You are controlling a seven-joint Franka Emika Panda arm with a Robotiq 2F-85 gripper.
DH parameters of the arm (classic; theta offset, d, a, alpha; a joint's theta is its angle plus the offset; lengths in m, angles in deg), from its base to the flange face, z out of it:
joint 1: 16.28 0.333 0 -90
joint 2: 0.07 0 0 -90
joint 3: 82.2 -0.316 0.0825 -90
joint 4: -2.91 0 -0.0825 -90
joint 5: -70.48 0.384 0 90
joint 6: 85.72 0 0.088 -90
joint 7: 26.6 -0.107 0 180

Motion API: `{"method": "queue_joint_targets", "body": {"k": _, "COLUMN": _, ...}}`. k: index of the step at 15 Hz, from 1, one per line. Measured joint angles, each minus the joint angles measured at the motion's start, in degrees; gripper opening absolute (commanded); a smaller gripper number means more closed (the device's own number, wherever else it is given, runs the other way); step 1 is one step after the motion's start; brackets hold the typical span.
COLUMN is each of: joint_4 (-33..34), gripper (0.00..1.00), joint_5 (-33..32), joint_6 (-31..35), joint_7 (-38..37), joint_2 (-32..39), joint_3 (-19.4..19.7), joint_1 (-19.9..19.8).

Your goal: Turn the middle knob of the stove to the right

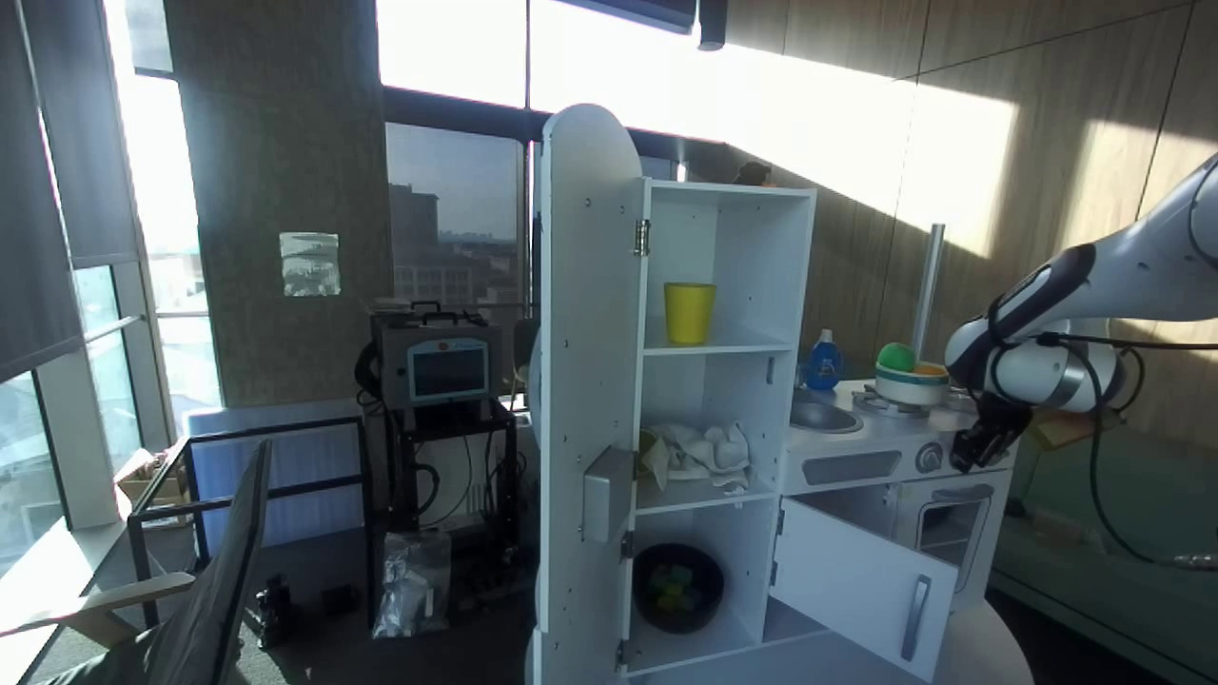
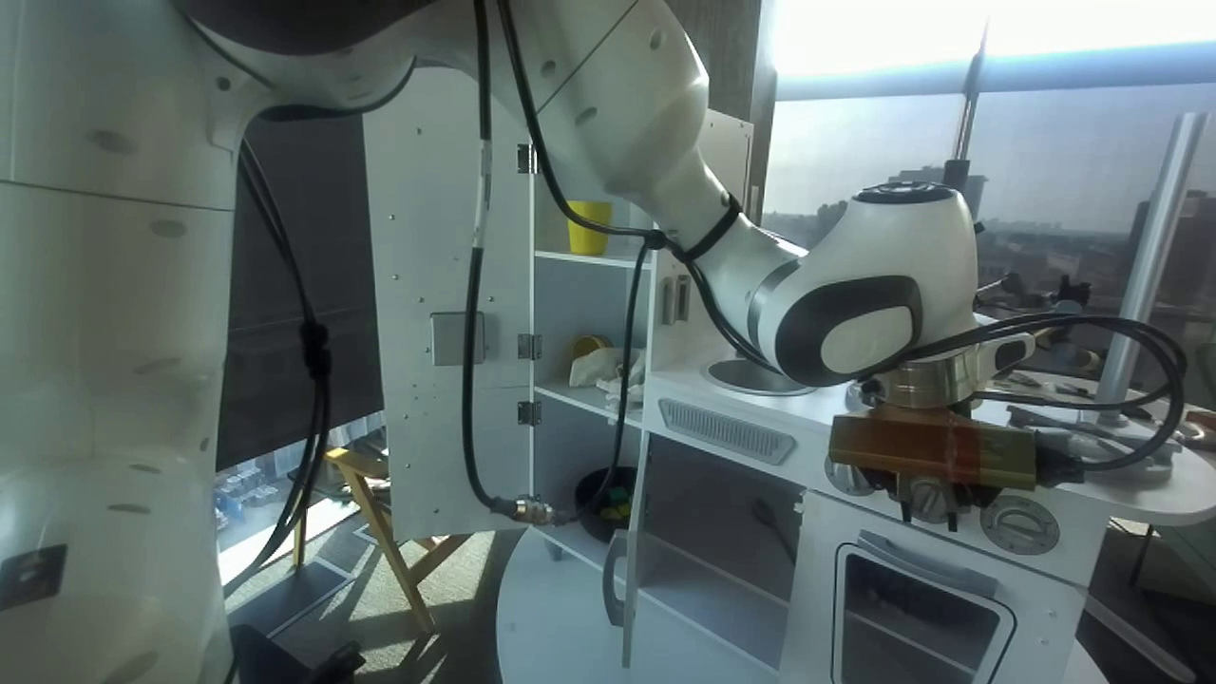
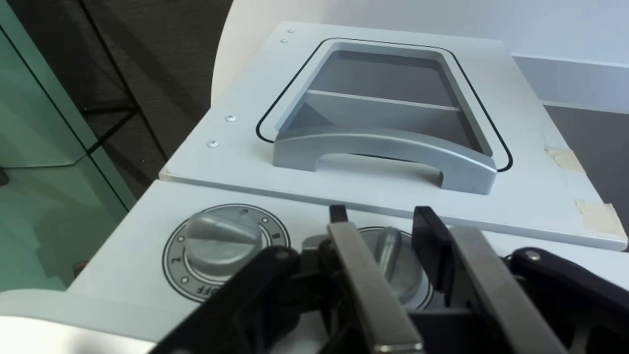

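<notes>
my gripper (image 3: 381, 214) is parted, its fingers (image 3: 367, 280) partly hiding the stove's (image 3: 363, 184) middle knob (image 3: 407, 274), and i cannot tell if they touch it.

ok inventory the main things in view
Tall shelved cabinet: 1, white, middle of an exterior view
Low toy stove: 1, white, beside cabinet
Round ridged knobs: 3, grey, stove's front
Round sink: 1, grey, countertop
Capped bottle: 1, blue, beside sink
Round container: 1, mostly white, stovetop
Tapered cup: 1, yellow, cabinet's upper compartment
Crumpled cloth heap: 1, white, middle compartment
Round bowl: 1, black, bottom compartment
Jointed arm: 1, mostly white, over stove
Tool: 1, black and silver, open at middle knob
</notes>
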Motion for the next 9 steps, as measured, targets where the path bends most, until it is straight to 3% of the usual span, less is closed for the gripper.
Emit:
{"method": "queue_joint_targets", "body": {"k": 5, "joint_4": -0.2, "gripper": 0.22, "joint_5": 1.2, "joint_6": -0.1, "joint_7": 0.3, "joint_2": -0.2, "joint_3": -0.4, "joint_1": -0.5}}
{"method": "queue_joint_targets", "body": {"k": 9, "joint_4": -0.3, "gripper": 0.22, "joint_5": 9.6, "joint_6": -1.1, "joint_7": 4.9, "joint_2": -0.5, "joint_3": -1.4, "joint_1": -1.9}}
